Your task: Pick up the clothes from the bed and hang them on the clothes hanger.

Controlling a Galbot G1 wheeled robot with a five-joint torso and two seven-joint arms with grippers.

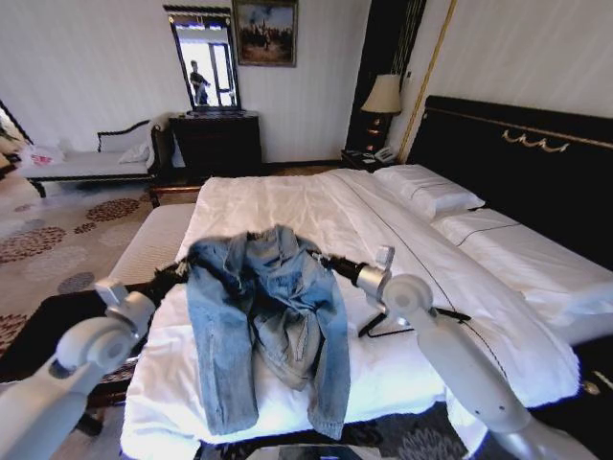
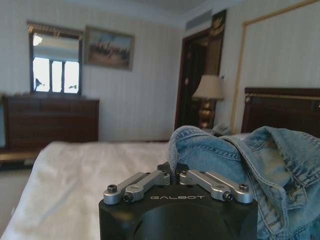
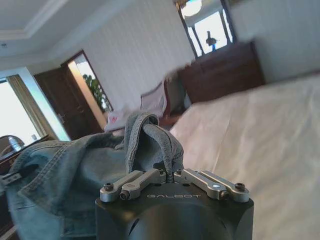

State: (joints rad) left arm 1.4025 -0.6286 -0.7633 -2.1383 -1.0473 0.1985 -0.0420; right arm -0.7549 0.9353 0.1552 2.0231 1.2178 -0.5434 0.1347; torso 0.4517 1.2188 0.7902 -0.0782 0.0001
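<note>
The clothes, a light-blue denim jacket (image 1: 268, 307), hang spread between my two grippers above the bed (image 1: 287, 196), the hem and sleeves drooping onto the white sheet. On the jacket's left shoulder edge, my left gripper (image 1: 184, 270) (image 2: 173, 172) is shut on a fold of denim (image 2: 280, 165). My right gripper (image 1: 324, 261) (image 3: 169, 172) is shut on the opposite shoulder, where the denim (image 3: 75, 175) bunches up over the fingers. The clothes hanger (image 1: 369, 329), thin and black, lies flat on the sheet under my right forearm, partly hidden by it.
A black headboard (image 1: 517, 172) and pillows (image 1: 431, 192) lie to the right. A padded bench (image 1: 153, 240) runs along the bed's left side. A dark dresser (image 1: 218, 144) with a mirror, a white chaise (image 1: 86, 163) and a lamp (image 1: 383, 96) stand at the far wall.
</note>
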